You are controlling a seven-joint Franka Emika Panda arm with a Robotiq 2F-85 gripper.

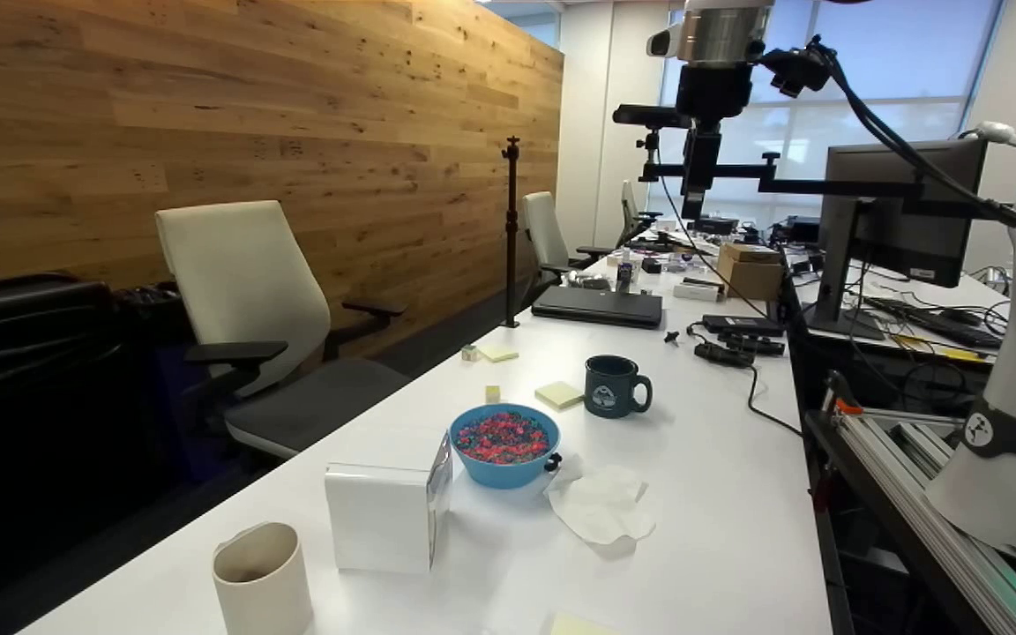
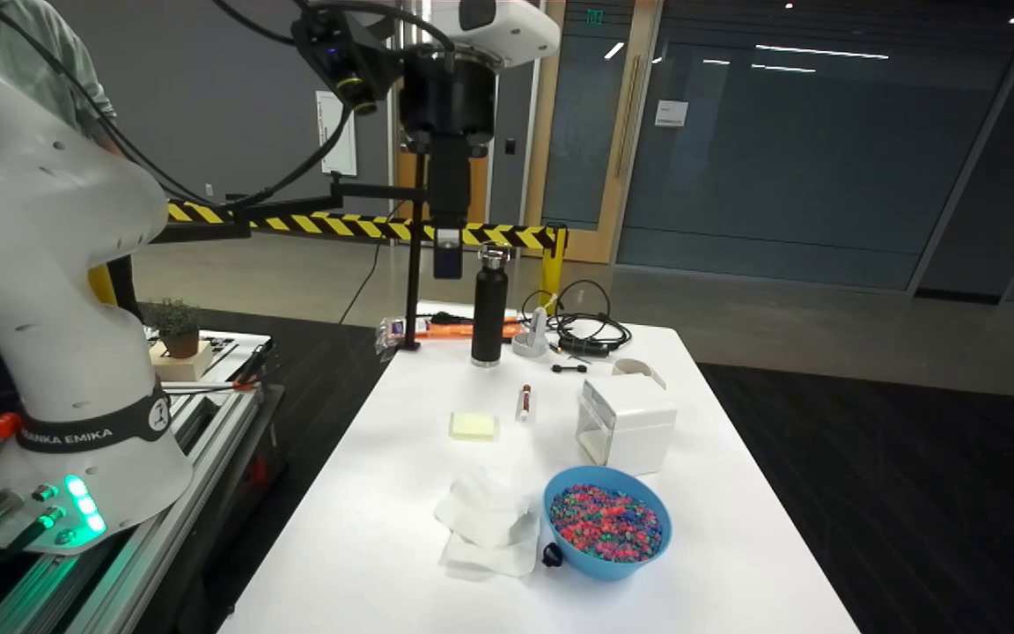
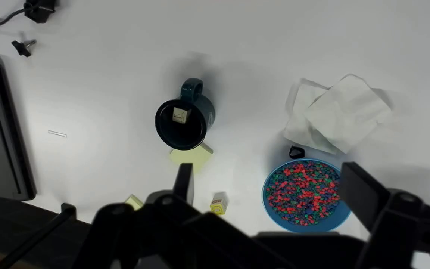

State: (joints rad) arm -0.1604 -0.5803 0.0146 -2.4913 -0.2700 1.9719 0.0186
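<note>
My gripper [image 3: 269,181] stands open high above the table, nothing between its fingers; in an exterior view it hangs in the air [image 1: 693,207]. Below it in the wrist view lies a blue bowl [image 3: 330,224] filled with red, green and dark bits, partly covered by the right finger [image 3: 362,196]. A small cube with a yellow face [image 3: 218,207] sits between bowl and left finger. The dark green mug [image 3: 210,112] holds another small cube [image 3: 180,115]. Beside that mug is a pale yellow note pad [image 3: 192,157]. A black clip-like piece [image 3: 296,152] is at the bowl's rim.
Crumpled white napkins [image 3: 345,112] lie near the bowl. A white dispenser [image 1: 380,520] and a beige cup [image 1: 265,591] stand at the table's near end. A black laptop [image 1: 598,306], a dark pole [image 1: 511,238] and a tall black bottle [image 2: 489,313] are farther off.
</note>
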